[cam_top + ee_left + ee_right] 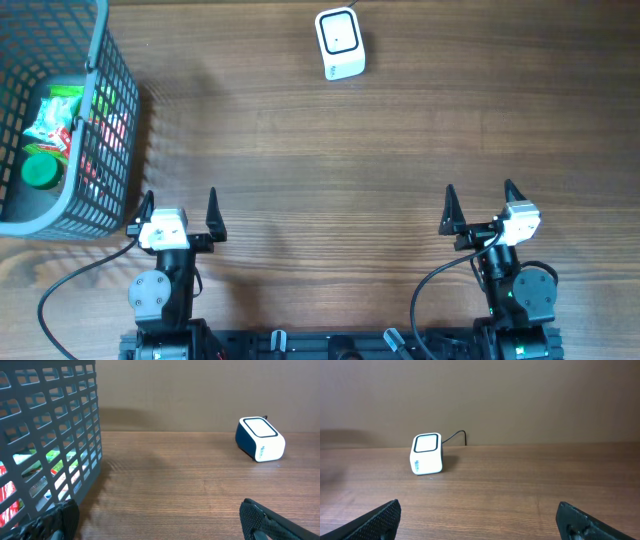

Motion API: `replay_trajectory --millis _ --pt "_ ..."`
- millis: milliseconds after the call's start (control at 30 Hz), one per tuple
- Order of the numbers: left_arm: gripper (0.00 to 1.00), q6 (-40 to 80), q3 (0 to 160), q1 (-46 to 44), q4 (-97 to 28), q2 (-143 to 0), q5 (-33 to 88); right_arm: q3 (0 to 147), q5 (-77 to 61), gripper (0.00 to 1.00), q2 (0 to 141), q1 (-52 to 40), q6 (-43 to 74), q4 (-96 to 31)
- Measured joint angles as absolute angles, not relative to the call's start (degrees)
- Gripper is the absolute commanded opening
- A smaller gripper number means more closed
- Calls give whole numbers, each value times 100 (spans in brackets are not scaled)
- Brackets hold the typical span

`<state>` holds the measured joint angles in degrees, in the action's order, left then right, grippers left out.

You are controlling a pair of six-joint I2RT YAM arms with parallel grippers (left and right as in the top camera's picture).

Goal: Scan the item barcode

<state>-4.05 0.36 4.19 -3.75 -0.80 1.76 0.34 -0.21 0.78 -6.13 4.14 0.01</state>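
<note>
A white barcode scanner (340, 44) with a dark-rimmed window stands at the far middle of the wooden table; it also shows in the left wrist view (260, 439) and the right wrist view (427, 454). Packaged items (55, 118) and a green-lidded one (40, 171) lie inside the grey basket (112, 110) at the far left. My left gripper (180, 210) stands open near the front edge, just right of the basket, nothing between its fingers. Open too is my right gripper (480, 206), at the front right, with nothing in it.
The basket's mesh wall (50, 435) fills the left of the left wrist view, close to my left finger (55, 520). The scanner's cable (455, 436) runs back toward the wall. Bare wood lies between the grippers and the scanner.
</note>
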Motion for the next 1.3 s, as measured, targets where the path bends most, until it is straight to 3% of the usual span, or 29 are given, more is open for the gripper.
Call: replay_trajectory --millis 1200,1300 --pt "100 -244 36 419 -325 -80 270 34 -19 100 78 -613 414 1" --pt "100 32 419 419 -1074 -89 309 34 -19 100 78 -613 416 1"
